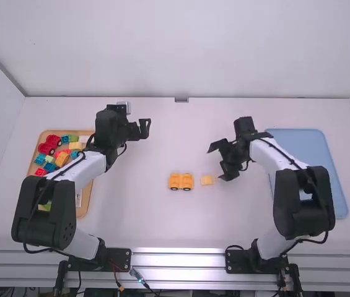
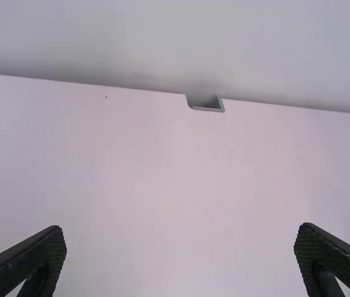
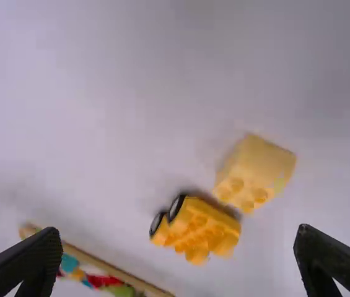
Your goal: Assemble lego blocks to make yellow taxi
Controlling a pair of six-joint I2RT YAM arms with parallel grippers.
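Taxi base and yellow block sit on a white table ahead of the spread jaws of the right gripper, block nearer them; farther off, the left gripper parts its jaws, pale wall beyond.

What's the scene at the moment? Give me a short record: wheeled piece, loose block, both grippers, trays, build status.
wheeled piece: orange-yellow, near table's middle
loose block: pale yellow block, just right of wheeled piece, not touching
left gripper: open, above table's far left part
right gripper: open, to the right of loose block
wooden tray: at left, holding mixed coloured blocks
blue tray: at right, partly behind right arm
build status: block not yet on wheeled piece
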